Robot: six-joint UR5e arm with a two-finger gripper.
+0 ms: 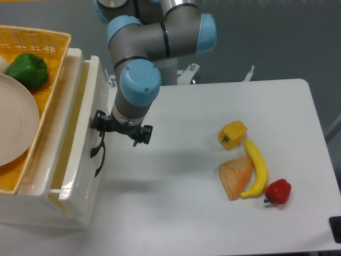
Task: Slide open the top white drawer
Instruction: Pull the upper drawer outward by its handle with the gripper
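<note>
Nearest the camera, at the lower left, stood the cream-white cabinet [69, 210]; its top white drawer [80, 154] was pulled partway out, a slot of yellowish interior showing between the drawer front and the cabinet body; the lower drawer was hard to make out from this steep angle. On the drawer front the curved black handle [98, 157] ran downward, and the claw [121, 129] sat at its upper end — one finger seemed hooked on or pressed against the handle, but whether the claw was truly clamped on it or only caught behind it I could not tell. To the right on the white tabletop [181, 208], well apart from the arm, lay a red pepper [278, 191], a banana [256, 168] touching a triangular orange pastry [235, 176], and a yellow pepper [233, 134]. Farther back, on top of the cabinet, rested the yellow wicker basket [45, 40] holding a green pepper [27, 70] and a pale plate [16, 128].

The risks, as I judged them: the finger could slip off the smooth curved handle if the pull drifted off the drawer's line of travel; a skewed pull might bind the drawer in its runners; a hard tug might drag the whole cabinet across the tabletop — basket, plate and pepper riding on it.
</note>
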